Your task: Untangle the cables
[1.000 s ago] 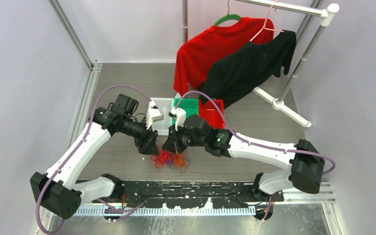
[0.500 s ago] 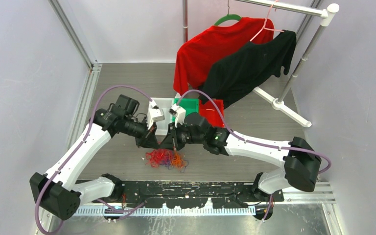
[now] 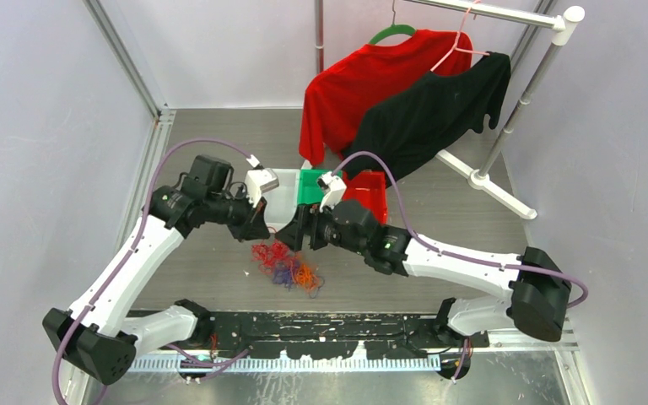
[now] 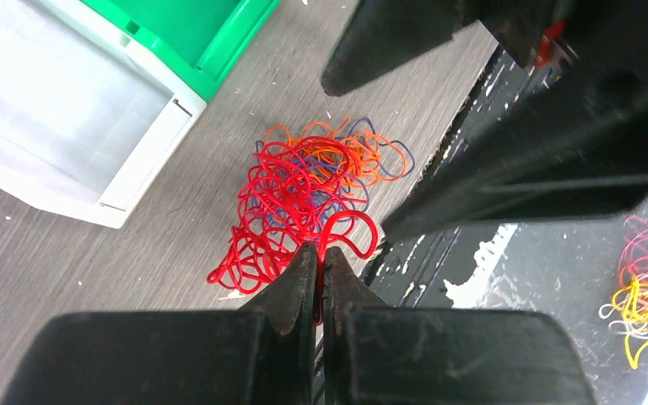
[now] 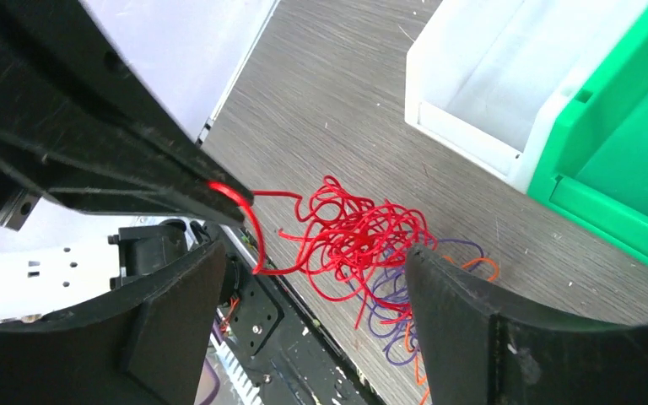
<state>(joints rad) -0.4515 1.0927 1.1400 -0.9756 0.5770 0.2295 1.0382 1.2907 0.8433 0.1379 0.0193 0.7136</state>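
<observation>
The cables point(image 3: 287, 266) lie as a small tangle of thin red, purple and orange strands on the grey table in front of the bins. My left gripper point(image 3: 257, 229) is shut on one red strand, pinched at its tips point(image 4: 321, 257), with the tangle point(image 4: 304, 190) hanging just beyond. That strand runs in a slack loop up from the red part of the cables point(image 5: 363, 240) to the left fingers point(image 5: 228, 198). My right gripper point(image 5: 314, 261) is open over the tangle, its jaws wide apart with nothing held; it sits close to the right of the left one point(image 3: 297, 232).
A white bin point(image 3: 278, 198), a green bin point(image 3: 314, 187) and a red bin point(image 3: 369, 192) stand just behind the grippers. A clothes rack point(image 3: 506, 118) with a red and a black shirt is at the back right. A black rail point(image 3: 321, 325) edges the near side.
The left gripper closed on a red strand and drew back toward the bins, lifting it. The right gripper opened and moved slightly back toward the bins. The tangle shifted slightly left.
</observation>
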